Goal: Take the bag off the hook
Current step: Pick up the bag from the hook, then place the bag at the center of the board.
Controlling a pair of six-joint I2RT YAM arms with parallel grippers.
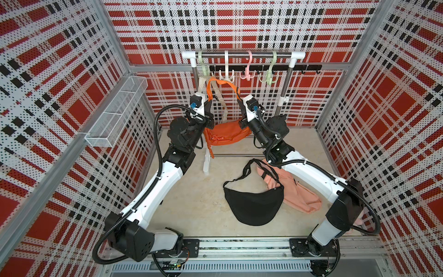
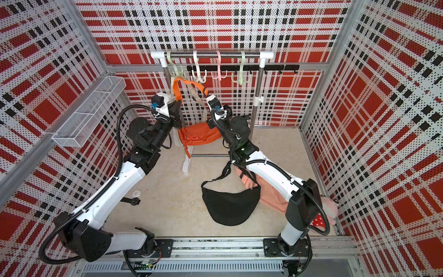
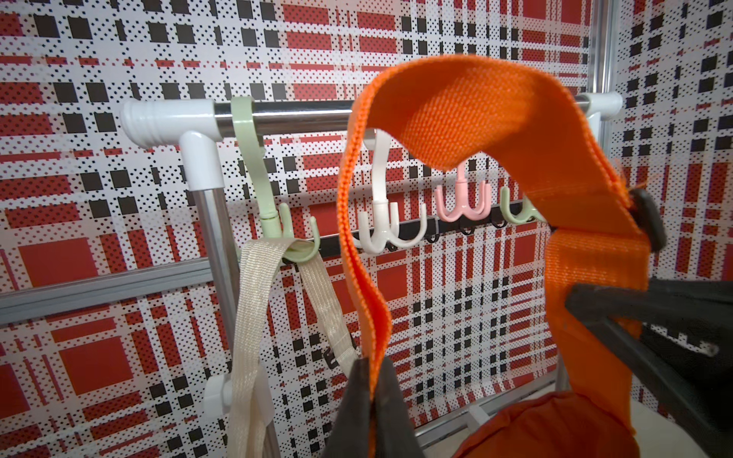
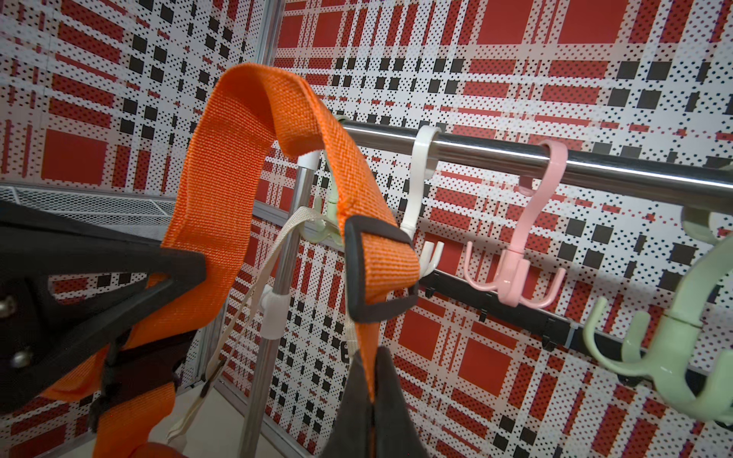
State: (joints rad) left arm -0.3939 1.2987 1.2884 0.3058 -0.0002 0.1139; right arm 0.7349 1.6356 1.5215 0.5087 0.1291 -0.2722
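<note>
**A:** In a top view, where's the orange bag (image 1: 225,135)?

**B:** It hangs between the arms above the surface (image 1: 191,191). Its strap (image 1: 221,82) is looped just below the white hook (image 1: 226,76).

**A:** Left wrist view?

**B:** The left end effector (image 3: 373,366) is pressed together on one side of the strap.

**A:** Right wrist view?

**B:** The right end effector (image 4: 371,357) pinches the other side, below the buckle (image 4: 380,273). The loop arches in front of the rail (image 4: 515,158).
</note>
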